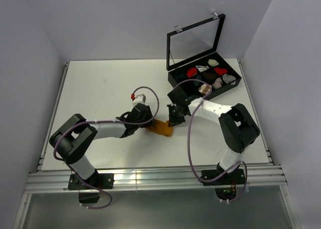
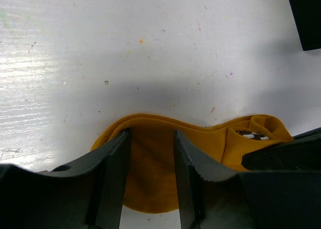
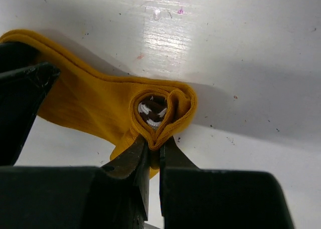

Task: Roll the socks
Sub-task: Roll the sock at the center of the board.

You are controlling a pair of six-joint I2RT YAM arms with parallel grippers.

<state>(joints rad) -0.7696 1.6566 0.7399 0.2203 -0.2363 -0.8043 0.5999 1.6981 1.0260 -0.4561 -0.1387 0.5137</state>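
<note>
Pinching rolled end of sock [image 3: 85,106] in closed right gripper [image 3: 154,145]; straddling flat tail with left gripper [image 2: 152,139], jaws parted over fabric. Keep tail pinned taut, wind coil evenly toward left gripper.

No legible text, label, brand, number or sign is found in any of the three views. The white marks inside the rolled end of the mustard-orange sock [image 3: 152,110] are seen as a woven pattern and cannot be read as characters. The small red tag [image 1: 133,95] in the top view is too small for any marking on it to be read.
</note>
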